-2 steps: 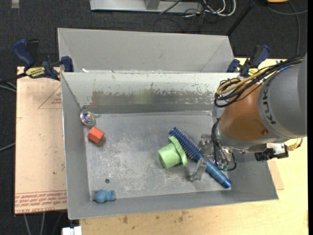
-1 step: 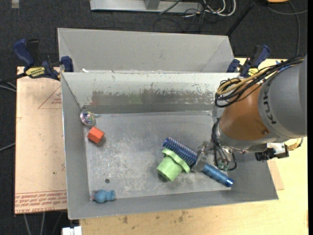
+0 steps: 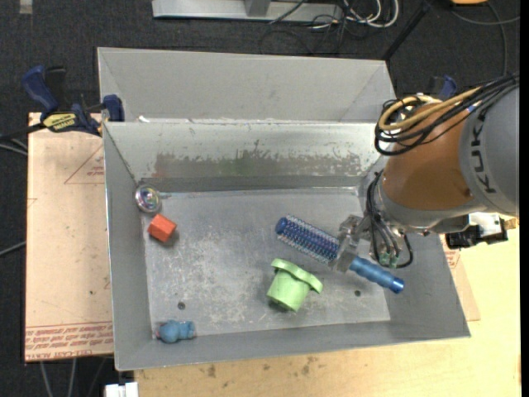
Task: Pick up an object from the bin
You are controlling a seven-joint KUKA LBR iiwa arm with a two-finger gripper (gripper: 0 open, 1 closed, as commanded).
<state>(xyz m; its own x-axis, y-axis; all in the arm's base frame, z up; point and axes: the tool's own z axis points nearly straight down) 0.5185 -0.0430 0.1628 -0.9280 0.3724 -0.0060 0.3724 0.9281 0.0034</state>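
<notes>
My gripper (image 3: pixel 354 240) is low at the right side of the bin, right over the middle of a blue hairbrush (image 3: pixel 307 238). The brush lies slanted: its bristled head points up-left and its smooth blue handle (image 3: pixel 378 275) sticks out to the lower right of the gripper. The part of the brush under the gripper is hidden. A light green, cup-like plastic piece (image 3: pixel 290 287) with a wide rim lies on its side just below the brush head.
An orange block (image 3: pixel 162 229) and a small shiny ball (image 3: pixel 148 198) sit near the left wall. A small blue figure (image 3: pixel 175 331) lies in the front left corner. The arm's orange-brown body hangs over the bin's right wall.
</notes>
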